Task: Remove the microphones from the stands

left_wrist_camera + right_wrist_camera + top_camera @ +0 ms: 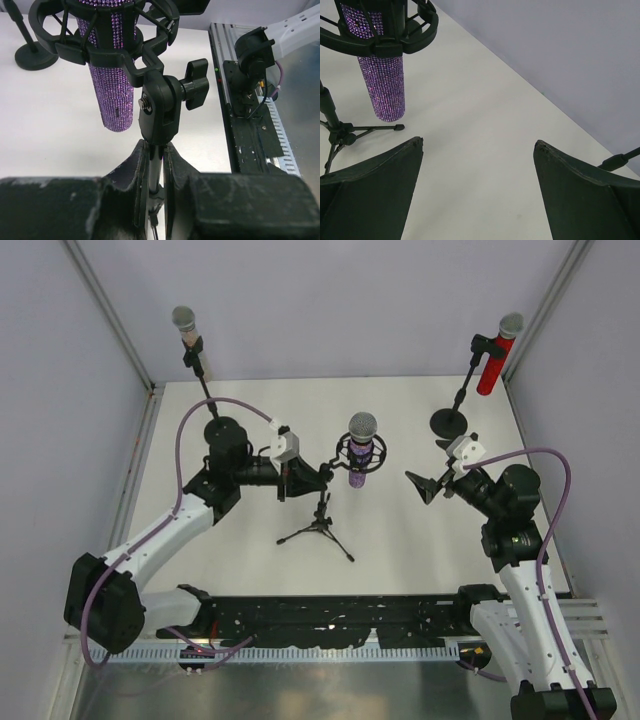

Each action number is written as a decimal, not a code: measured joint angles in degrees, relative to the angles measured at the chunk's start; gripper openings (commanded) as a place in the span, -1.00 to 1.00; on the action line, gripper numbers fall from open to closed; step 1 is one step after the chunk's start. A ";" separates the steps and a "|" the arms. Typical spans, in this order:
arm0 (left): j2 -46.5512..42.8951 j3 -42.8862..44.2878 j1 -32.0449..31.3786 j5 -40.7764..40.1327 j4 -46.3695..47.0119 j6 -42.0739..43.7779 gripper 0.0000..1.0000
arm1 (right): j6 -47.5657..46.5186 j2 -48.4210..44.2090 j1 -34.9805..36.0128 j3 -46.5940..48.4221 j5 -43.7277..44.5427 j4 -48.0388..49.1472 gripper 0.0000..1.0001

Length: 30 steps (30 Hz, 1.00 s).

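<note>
A purple glitter-covered microphone with a silver mesh head (pixel 361 430) stands upright near the middle of the white table (pixel 400 540). It is seated in a black ring-shaped shock mount (pixel 75 50) on top of a thin black tripod stand (pixel 320 512). Its lower end hangs free below the ring, clear of the table.

The left gripper (pixel 156 150) reaches in from the left and is pressed together on the stand's thin metal pole, just beneath the mount's swivel joint. In the left wrist view both dark fingers (pixel 132 170) squeeze the pole between them. The microphone rises above and slightly to the left of that pinch (the fingers touch only the pole, not the glittered body). A black clamp knob (pixel 195 82) sticks out to the right of the joint.

The right gripper (pixel 425 485) hovers to the microphone's right, near it but apart, with its jaws spread wide and nothing between them. In the right wrist view the purple body sits up and to the left, beyond the left fingertip.

At the back of the table stand two more microphones on round-based stands: a silver-headed one (pixel 185 322) at the left corner and a red one (pixel 495 360) at the right.
</note>
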 measured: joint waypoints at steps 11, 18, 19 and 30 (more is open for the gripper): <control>2.19 0.00 3.45 7.85 3.43 0.07 -0.71 | 0.04 0.02 -0.24 -0.04 -1.09 0.00 0.90; 1.86 -0.70 4.85 9.46 5.90 0.57 0.14 | 0.22 0.00 -0.33 -0.31 -1.55 0.02 0.91; 1.66 -0.72 4.98 9.46 6.05 0.74 0.25 | 0.24 0.00 -0.33 -0.39 -1.62 0.00 0.90; -4.20 -3.02 5.31 5.95 3.74 5.20 0.99 | 0.92 0.00 -0.59 -0.63 -2.49 0.00 0.90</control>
